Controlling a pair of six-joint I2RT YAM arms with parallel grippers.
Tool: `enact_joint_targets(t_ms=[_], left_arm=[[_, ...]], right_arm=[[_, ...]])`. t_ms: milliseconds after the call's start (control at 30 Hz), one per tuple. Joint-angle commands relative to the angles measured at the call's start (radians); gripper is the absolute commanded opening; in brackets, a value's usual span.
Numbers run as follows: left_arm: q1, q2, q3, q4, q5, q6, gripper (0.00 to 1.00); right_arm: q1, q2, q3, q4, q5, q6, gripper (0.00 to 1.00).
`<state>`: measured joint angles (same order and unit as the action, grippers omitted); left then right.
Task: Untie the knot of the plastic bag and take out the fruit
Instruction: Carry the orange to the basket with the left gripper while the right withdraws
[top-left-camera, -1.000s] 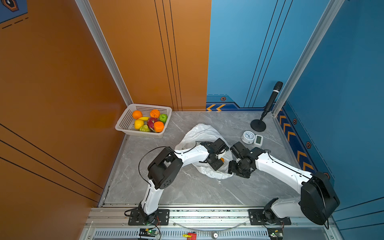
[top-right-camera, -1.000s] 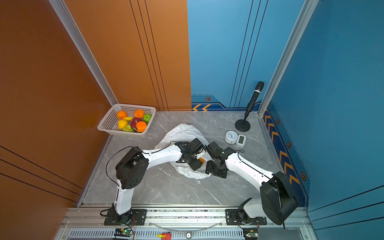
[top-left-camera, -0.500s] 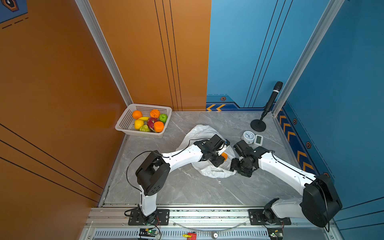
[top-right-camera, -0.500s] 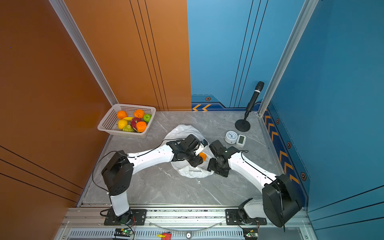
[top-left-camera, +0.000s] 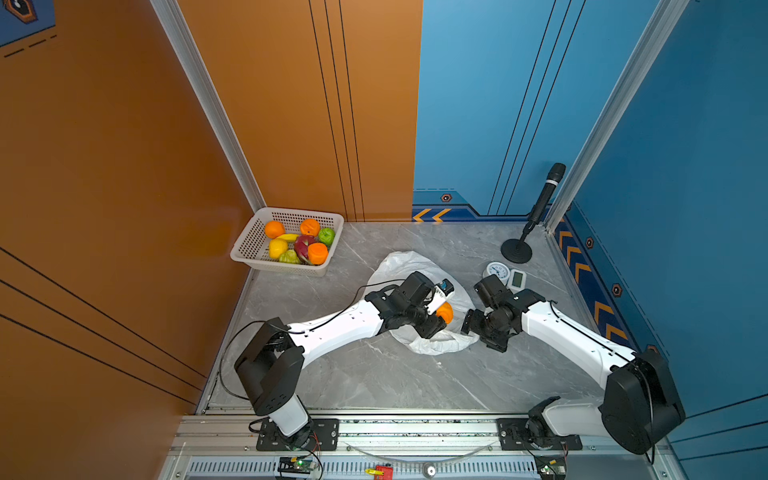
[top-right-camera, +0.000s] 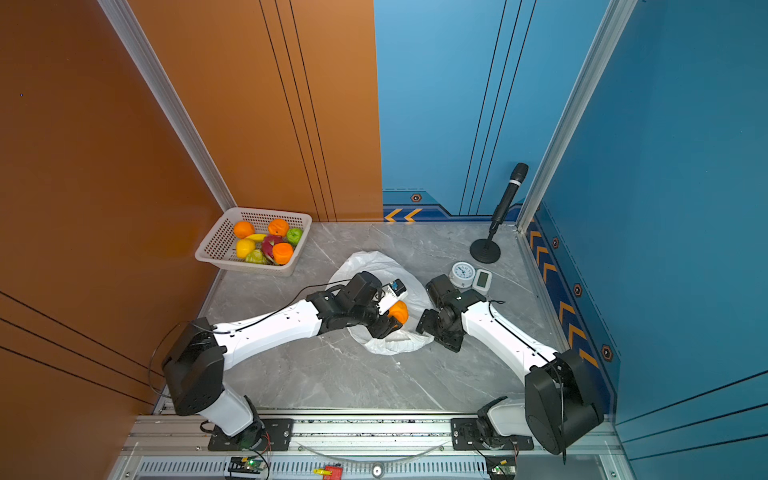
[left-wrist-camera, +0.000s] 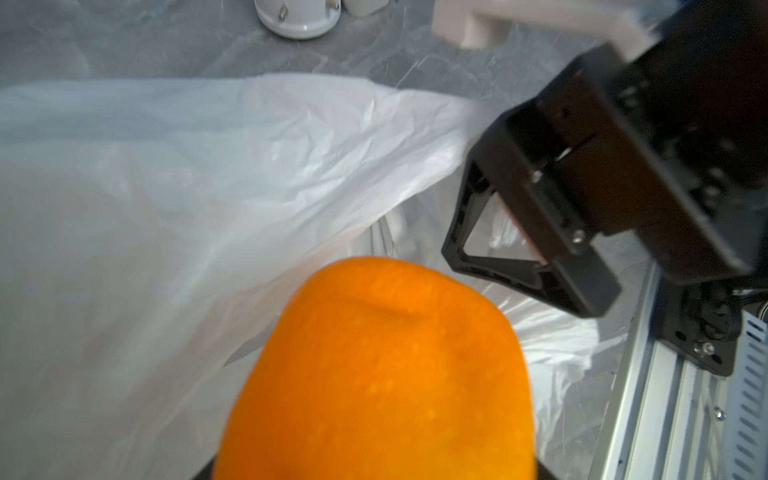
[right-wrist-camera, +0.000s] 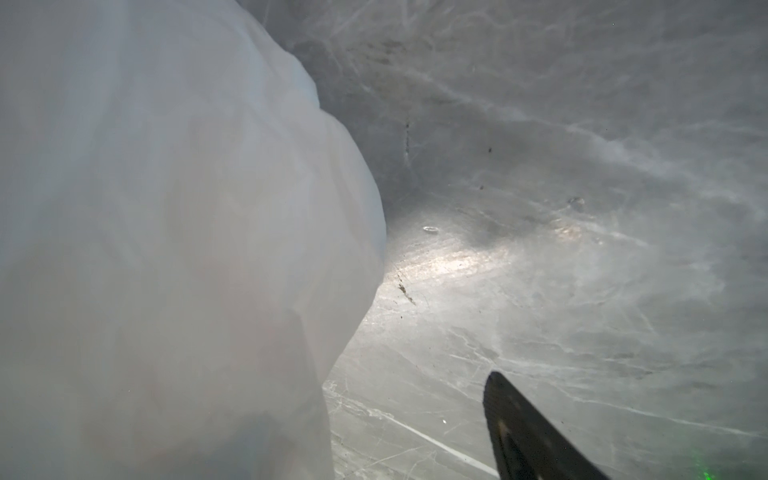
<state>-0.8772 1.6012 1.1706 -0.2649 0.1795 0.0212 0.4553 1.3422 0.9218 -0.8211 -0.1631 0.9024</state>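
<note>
The white plastic bag lies slack and crumpled in the middle of the table, and no knot shows on it. My left gripper is shut on an orange fruit just above the bag's near right part. That orange fills the lower left wrist view and hides the jaws. My right gripper hangs open at the bag's right edge. One finger shows over bare table, and the bag covers the other side.
A white mesh basket at the back left holds oranges, a yellow and a green fruit and a dragon fruit. A microphone on a stand, a small clock and a white device stand at the back right. Walls close three sides.
My left arm has risen, and the orange in its gripper now shows clear of the plastic. The right gripper's jaws have opened wider in nearly the same place.
</note>
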Motion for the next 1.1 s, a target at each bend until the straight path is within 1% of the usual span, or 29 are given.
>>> enact_joint_targets(t_ms=[0, 133, 200, 300, 400, 600, 700, 800, 1067], left_arm=[[0.009, -0.058, -0.029, 0.066, 0.028, 0.017, 0.6], [0.023, -0.11, -0.054, 0.144, 0.028, 0.013, 0.6], [0.036, -0.135, -0.06, 0.169, 0.033, 0.005, 0.6], [0.055, -0.174, -0.065, 0.197, 0.04, -0.019, 0.6], [0.075, -0.214, -0.063, 0.217, 0.031, -0.045, 0.59], [0.132, -0.272, -0.031, 0.213, -0.027, -0.107, 0.59], [0.184, -0.295, -0.022, 0.217, -0.044, -0.156, 0.58], [0.249, -0.312, -0.017, 0.228, -0.035, -0.204, 0.58], [0.456, -0.31, 0.023, 0.201, 0.012, -0.252, 0.58]], right_arm=[[-0.001, -0.07, 0.058, 0.0, -0.024, 0.003, 0.91], [-0.004, -0.143, 0.101, -0.001, -0.036, 0.009, 0.98], [-0.006, -0.18, 0.122, 0.001, -0.042, 0.018, 1.0], [-0.008, -0.229, 0.157, 0.014, -0.05, 0.034, 1.0], [-0.007, -0.274, 0.185, 0.08, -0.078, 0.05, 1.0], [0.003, -0.329, 0.217, 0.261, -0.105, 0.1, 1.0], [0.019, -0.331, 0.243, 0.313, -0.094, 0.113, 1.0], [0.034, -0.317, 0.275, 0.334, -0.089, 0.118, 1.0], [0.066, -0.248, 0.325, 0.328, -0.092, 0.109, 1.0]])
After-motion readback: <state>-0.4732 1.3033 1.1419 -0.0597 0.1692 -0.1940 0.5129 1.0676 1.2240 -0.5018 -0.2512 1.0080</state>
